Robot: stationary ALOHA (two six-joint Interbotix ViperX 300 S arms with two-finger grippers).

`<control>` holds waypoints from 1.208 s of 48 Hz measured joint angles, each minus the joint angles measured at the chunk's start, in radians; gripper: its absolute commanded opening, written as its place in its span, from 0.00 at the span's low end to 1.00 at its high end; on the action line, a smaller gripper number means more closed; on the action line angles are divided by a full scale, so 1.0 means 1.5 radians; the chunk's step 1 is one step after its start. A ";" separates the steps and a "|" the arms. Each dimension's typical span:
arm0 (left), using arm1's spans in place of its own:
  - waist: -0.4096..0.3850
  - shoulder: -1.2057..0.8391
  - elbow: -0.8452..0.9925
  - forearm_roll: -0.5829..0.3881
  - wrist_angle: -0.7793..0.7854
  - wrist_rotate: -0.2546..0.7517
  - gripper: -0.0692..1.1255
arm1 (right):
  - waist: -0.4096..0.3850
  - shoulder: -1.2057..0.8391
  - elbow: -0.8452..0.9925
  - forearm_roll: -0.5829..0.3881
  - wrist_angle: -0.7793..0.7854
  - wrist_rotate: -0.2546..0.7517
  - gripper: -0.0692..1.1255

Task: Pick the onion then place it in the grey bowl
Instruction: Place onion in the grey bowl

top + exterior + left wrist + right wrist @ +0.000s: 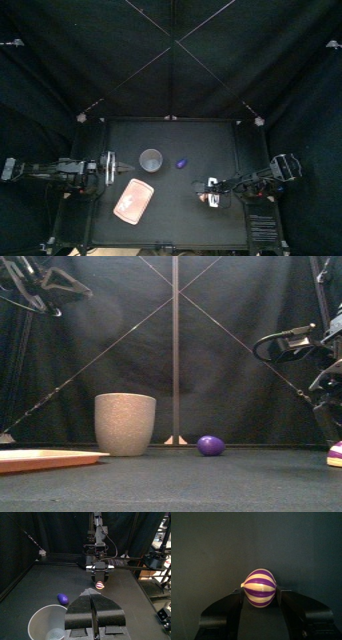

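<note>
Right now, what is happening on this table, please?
The right end effector is shut on the striped onion, low at the table's right. The grey bowl stands near the middle, a small purple toy beside it. The left end effector rests shut at the left.

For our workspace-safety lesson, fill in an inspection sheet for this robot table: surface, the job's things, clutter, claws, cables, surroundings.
Surface: black table, no spills seen.
Job's things: purple-and-white striped onion gripped in the right claw; grey bowl upright, left of the middle.
Clutter: small purple toy beside the bowl, not touching it; pink tray at the front left.
Claws: right claw shut on the onion at the table's right; left claw shut, holding nothing, at the table's left.
Cables: nothing seen loose on the table.
Surroundings: black curtain behind.
</note>
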 measured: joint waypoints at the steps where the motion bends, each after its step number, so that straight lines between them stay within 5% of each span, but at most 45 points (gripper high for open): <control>1: 0.000 0.000 0.001 0.000 0.000 0.000 0.07 | -0.001 0.000 0.000 0.001 0.000 0.000 0.66; 16: 0.000 0.000 0.010 0.000 0.000 0.000 0.07 | -0.001 -0.008 -0.064 -0.013 -0.001 -0.002 0.65; 23: 0.000 -0.001 0.010 0.000 0.000 0.000 0.07 | -0.029 -0.019 -0.142 -0.074 -0.018 -0.011 0.65; 38: 0.006 0.000 0.014 0.000 -0.001 0.000 0.07 | -0.184 0.005 -0.261 -0.222 -0.193 -0.004 0.65; 48: 0.017 0.000 0.028 0.000 -0.003 0.000 0.07 | -0.275 0.082 -0.304 -0.206 -0.349 -0.002 0.65; 58: 0.022 0.000 0.032 0.000 -0.004 0.000 0.07 | -0.290 0.164 -0.346 -0.186 -0.416 -0.003 0.65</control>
